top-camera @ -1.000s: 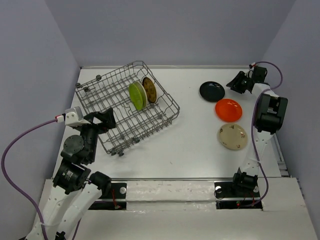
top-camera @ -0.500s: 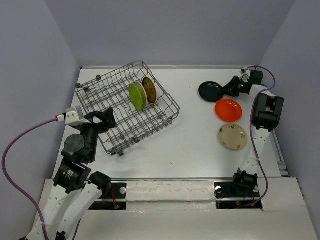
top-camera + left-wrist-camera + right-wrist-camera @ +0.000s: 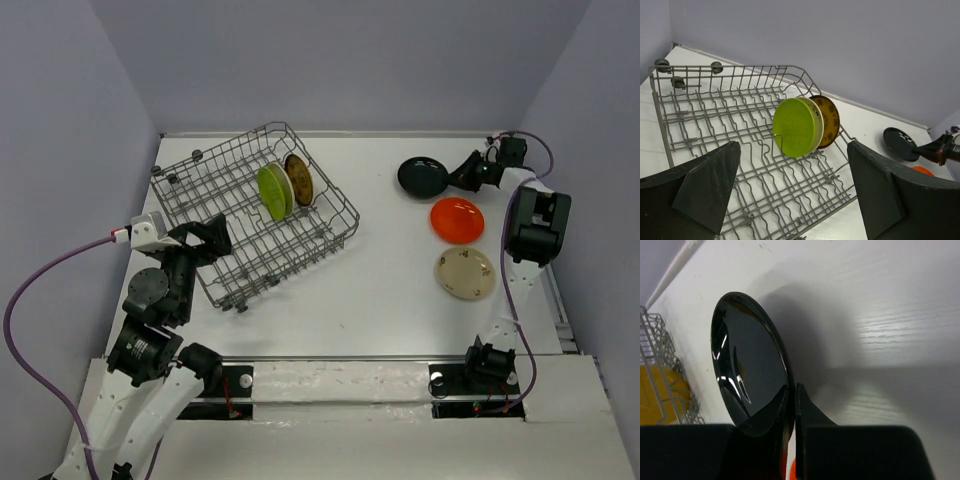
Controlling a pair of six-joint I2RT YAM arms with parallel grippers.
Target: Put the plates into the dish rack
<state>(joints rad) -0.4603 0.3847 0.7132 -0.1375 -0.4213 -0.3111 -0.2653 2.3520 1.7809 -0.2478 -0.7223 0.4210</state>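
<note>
Sitting near the far right corner of the table, the black plate has its right rim pinched between the two fingers of the right gripper, which is closed tight on that edge. The right wrist view shows one finger pressed against the underside and the other against the glossy inner face, with the plate casting a broad shadow on the white surface; it looks tilted, the gripped side higher. Just nearer than it lies the orange plate, flat on the table, and nearer again the cream plate, also flat, the three forming a short column along the right side without touching. Well apart, on the left half of the table, the dish rack sits at an angle to the table edges. Three plates stand on edge between its tines near its right end: the lime green plate and, right behind it, a white plate and then the brown-yellow patterned plate. The left gripper hovers over the rack's near left corner with its fingers spread wide, holding nothing
</note>
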